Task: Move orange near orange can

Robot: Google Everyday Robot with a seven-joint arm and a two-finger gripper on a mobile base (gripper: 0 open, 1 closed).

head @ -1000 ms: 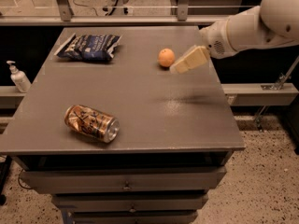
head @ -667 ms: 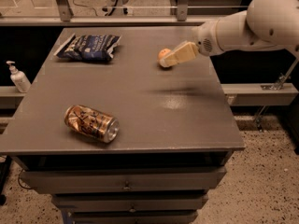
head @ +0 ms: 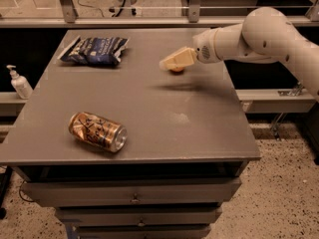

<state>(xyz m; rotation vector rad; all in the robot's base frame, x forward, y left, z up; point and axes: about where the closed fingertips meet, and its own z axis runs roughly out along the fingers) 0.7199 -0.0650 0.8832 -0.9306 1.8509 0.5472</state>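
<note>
On the grey table [head: 199,133], at 1 o'clock from its middle, the gripper [head: 172,61] sits low over the orange [head: 177,70], mostly covering it, its opening and hold I cannot tell, the orange can [head: 97,131] lies on its side at 7 o'clock, well apart, a dark blue chip bag [head: 94,50] at 11 o'clock

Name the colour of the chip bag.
The chip bag is dark blue, in the camera view; the hand is over the orange.

The glossy metal orange can [head: 97,131] is gleaming on the matt table [head: 199,133], while the smooth plastic gripper [head: 170,62] is hovering over the orange [head: 176,71].
</note>
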